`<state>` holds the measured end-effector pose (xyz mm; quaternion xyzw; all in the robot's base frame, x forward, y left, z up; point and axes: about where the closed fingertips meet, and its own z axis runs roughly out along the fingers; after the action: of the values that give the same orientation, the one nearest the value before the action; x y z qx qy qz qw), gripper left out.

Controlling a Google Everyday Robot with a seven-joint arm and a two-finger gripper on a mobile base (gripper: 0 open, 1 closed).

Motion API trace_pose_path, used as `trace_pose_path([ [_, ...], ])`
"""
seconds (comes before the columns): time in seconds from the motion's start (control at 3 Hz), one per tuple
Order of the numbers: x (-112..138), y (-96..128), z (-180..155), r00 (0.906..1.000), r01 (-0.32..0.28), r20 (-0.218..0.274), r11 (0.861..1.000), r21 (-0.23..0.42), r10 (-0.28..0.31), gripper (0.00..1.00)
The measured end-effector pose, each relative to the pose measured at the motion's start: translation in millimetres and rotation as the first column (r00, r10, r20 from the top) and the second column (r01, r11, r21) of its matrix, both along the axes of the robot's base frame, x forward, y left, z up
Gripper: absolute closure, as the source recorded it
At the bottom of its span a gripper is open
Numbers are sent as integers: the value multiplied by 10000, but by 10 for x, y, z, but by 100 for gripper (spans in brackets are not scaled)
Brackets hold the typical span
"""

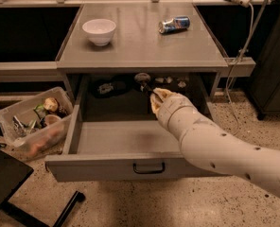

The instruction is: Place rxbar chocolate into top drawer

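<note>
Clearance matters: the pale two-finger gripper (144, 81) hangs deep at the back of the wide grey metal top drawer (92, 167), its grip impossible to tell, near what looks like the small dark-wrapped rxbar chocolate (107, 87), so retreat straight without sweeping it.

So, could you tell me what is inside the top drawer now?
At the top drawer's shadowed back are what looks like the rxbar chocolate, the gripper and small pale bits. The arm covers its right side.

white bowl (99, 30) — tabletop (140, 48) left | crushed can (174, 24) — tabletop right | clutter bin (10, 109), floor (201, 207)
</note>
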<state>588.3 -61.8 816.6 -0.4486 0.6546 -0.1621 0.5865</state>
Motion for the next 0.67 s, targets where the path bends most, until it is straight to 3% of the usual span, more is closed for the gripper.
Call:
trace_pose_path([
  [0.33,135,-81,-245,9952,-215,-972,9973,-696,147,100],
  [0.67,208,-13,-368,9829,-794,-1746,9896,-1202,576,100],
])
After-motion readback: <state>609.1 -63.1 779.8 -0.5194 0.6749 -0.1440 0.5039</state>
